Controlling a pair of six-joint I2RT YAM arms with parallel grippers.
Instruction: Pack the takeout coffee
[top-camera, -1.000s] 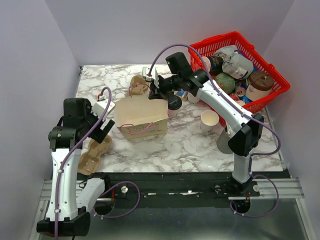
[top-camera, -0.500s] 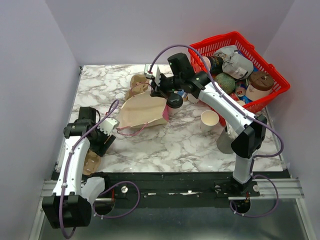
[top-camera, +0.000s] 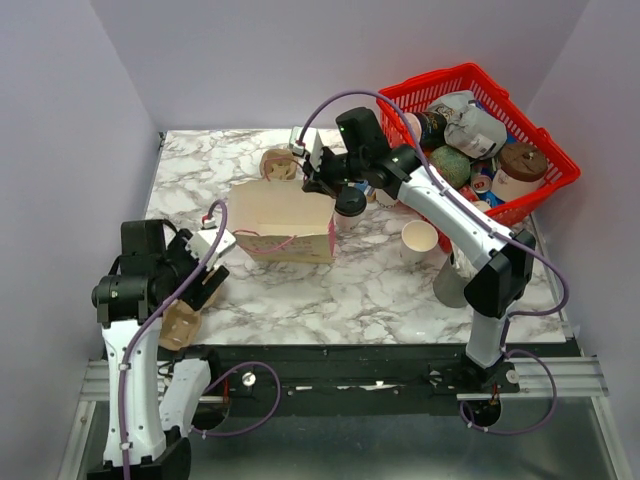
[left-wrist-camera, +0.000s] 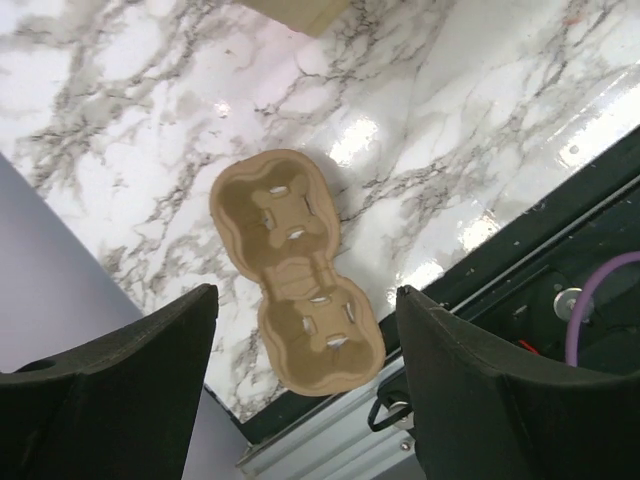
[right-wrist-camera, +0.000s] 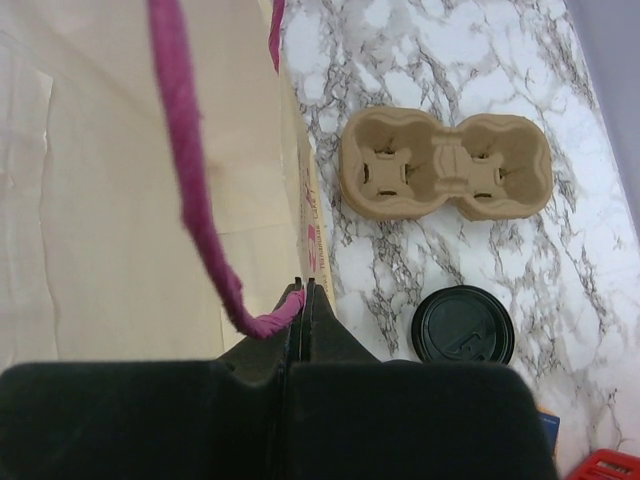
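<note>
So the right claw (right-wrist-camera: 303, 297) is clamped fully shut on the top edge of the paper bag (top-camera: 280, 228), right where the pink handle (right-wrist-camera: 190, 150) cord runs into the fingertips. The bag is standing upright on the marble tabletop (top-camera: 370, 290) with its mouth facing up. The takeout coffee (top-camera: 350, 203) isn't in the bag. It's sitting upright on the tabletop just beside the bag's right end, black lid on, pretty much under the right arm's wrist. From the right wrist camera you're looking straight down on the lid. The left claw (left-wrist-camera: 305, 300) is hanging over the near left corner with its jaws spread wide and nothing in them. A brown cup carrier (left-wrist-camera: 295, 270) lies flat on the tabletop below it, close to the front edge. A second carrier (right-wrist-camera: 445, 165) lies behind the bag. A lidless white cup (top-camera: 420, 240) stands on its own further right, and the red basket (top-camera: 535, 192), full of stuff, sits in the far right corner.
</note>
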